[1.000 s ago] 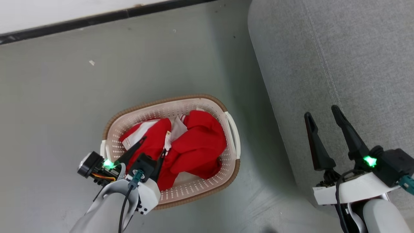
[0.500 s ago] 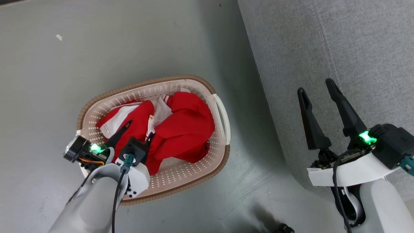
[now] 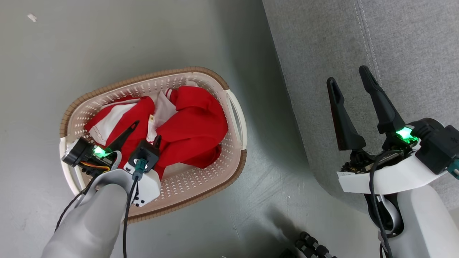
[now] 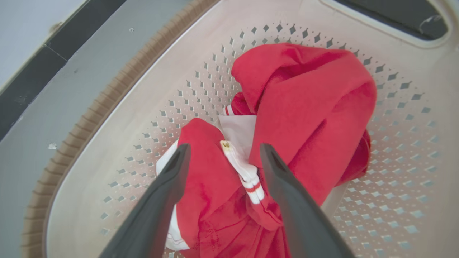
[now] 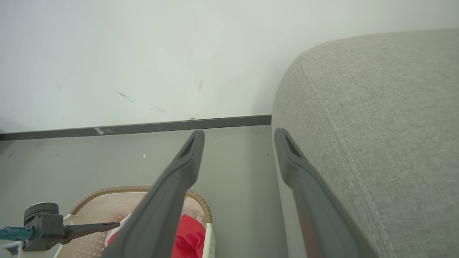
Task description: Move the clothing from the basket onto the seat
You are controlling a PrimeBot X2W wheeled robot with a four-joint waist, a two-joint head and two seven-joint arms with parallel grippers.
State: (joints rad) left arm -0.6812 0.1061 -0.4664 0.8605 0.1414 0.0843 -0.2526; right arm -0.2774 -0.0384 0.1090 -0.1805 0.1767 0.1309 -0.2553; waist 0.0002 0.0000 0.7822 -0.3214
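Red garments (image 3: 190,125) are pictured heaped in the cream laundry basket (image 3: 143,76) on the floor (image 3: 107,36) beside the grey sofa (image 3: 394,43), the left gripper (image 3: 147,129) lowered over them with jaws spread, apparently for a grasp, while the right gripper (image 3: 347,74) is held wide and empty over the sofa's edge.

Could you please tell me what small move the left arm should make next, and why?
Probably lower the left pincer a little and close it: its dark fingers stand open over a fold of the bright red fabric clothing, which lies in the cream perforated plastic basket, and nothing is gripped yet.
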